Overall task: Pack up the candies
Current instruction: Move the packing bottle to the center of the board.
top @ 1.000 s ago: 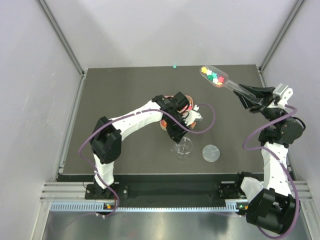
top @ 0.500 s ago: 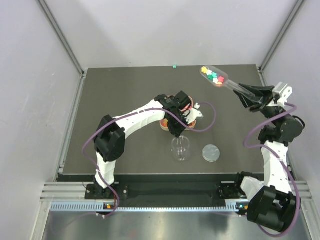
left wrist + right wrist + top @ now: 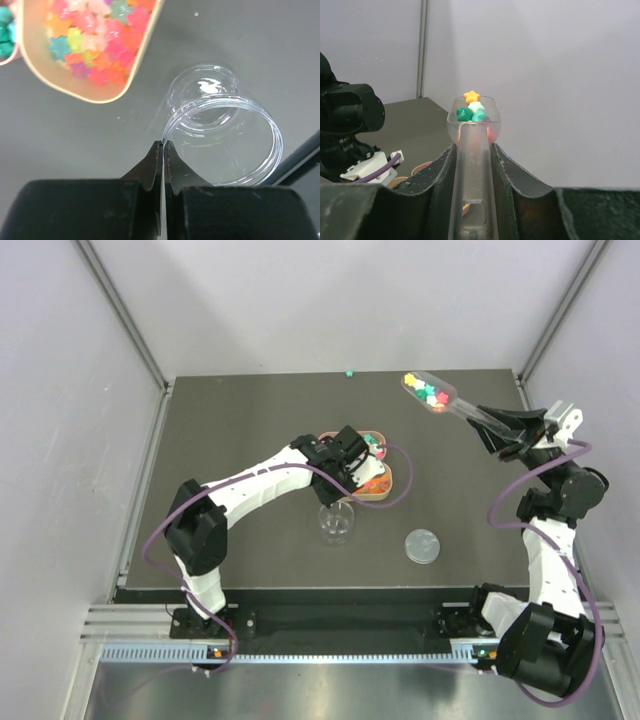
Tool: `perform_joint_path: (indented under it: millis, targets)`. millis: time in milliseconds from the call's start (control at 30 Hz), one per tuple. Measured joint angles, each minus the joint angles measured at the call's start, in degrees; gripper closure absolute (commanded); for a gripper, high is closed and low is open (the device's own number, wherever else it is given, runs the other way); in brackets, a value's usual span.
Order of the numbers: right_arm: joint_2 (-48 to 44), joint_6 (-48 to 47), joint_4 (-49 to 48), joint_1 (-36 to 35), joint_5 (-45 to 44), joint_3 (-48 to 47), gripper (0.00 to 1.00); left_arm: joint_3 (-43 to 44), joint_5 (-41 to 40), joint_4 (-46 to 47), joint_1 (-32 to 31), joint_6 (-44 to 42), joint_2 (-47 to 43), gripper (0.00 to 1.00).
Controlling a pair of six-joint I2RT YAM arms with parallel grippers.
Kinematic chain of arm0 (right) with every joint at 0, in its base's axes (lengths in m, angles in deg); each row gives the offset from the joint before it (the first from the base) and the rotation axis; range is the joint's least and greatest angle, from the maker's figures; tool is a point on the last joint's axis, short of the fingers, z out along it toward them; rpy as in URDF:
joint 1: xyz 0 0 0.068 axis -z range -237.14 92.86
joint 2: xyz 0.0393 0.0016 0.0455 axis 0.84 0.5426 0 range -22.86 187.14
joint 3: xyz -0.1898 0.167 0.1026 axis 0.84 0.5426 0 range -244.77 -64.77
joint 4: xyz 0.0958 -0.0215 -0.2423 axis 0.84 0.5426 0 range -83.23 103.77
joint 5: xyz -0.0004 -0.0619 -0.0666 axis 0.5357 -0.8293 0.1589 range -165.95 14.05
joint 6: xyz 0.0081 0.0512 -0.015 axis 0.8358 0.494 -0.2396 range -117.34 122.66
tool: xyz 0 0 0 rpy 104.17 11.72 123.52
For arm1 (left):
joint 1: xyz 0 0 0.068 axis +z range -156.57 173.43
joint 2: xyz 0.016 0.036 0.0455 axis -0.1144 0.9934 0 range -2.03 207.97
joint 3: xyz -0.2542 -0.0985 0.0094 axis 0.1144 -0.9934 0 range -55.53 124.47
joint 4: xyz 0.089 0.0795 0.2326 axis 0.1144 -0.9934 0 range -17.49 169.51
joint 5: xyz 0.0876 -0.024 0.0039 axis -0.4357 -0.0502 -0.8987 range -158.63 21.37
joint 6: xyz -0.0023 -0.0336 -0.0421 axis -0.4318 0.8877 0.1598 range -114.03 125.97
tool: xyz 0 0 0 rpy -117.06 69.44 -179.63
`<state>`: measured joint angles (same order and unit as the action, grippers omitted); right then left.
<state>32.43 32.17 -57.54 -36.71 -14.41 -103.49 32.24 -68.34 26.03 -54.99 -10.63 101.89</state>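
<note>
Your left gripper (image 3: 163,145) is pinched shut on the jar (image 3: 225,131) rim. The tray (image 3: 107,94) of candies (image 3: 95,40) lies just beyond its tips. Your right gripper (image 3: 472,150) clamps a scoop (image 3: 472,165) handle, with more candies in its bowl, far right.

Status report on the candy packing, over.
Left gripper shut on rim of jar. Right gripper shut on scoop, candies aboard, far from jar. Lid lies right of jar, not blocking.

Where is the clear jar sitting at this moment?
In the top view the jar sits mid-table, on the near side of the candy tray and left of the round lid, its rim pinched by the left pincer.
</note>
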Motion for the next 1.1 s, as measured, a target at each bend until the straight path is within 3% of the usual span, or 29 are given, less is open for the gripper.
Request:
perform_joint_path:
  millis: [500,533,567,633,767,800,867,1100]
  targets:
    - [1.0,-1.4,0.5,0.0,0.0,0.0,1.00,-2.7,2.9,-0.2,-0.4,0.0,-1.5,0.99]
    - [1.0,-1.5,0.5,0.0,0.0,-0.1,1.00,-3.0,3.0,-0.2,-0.4,0.0,-1.8,0.96]
    - [1.1,-1.5,0.5,0.0,0.0,-0.1,1.00,-3.4,3.0,-0.2,-0.4,0.0,-2.1,0.81]
    - [1.2,-1.5,0.5,0.0,0.0,-0.1,1.00,-3.9,2.9,-0.1,-0.4,-0.1,-2.5,0.66]
    - [1.5,-1.6,0.9,0.0,0.1,-0.6,1.00,-4.5,2.1,-0.2,-0.4,-0.2,-2.6,0.49]
    - [1.6,-1.7,1.0,0.0,0.1,-0.7,1.00,-4.6,1.9,-0.2,-0.4,-0.2,-2.6,0.35]
    - [1.6,-1.9,1.0,0.0,0.4,-0.8,1.00,-4.6,1.7,-0.2,-0.4,-0.2,-2.8,0.30]
    - [1.6,-1.9,1.3,0.0,2.4,-0.7,1.00,2.4,1.4,-0.7,0.1,-1.1,-3.6,0.28]
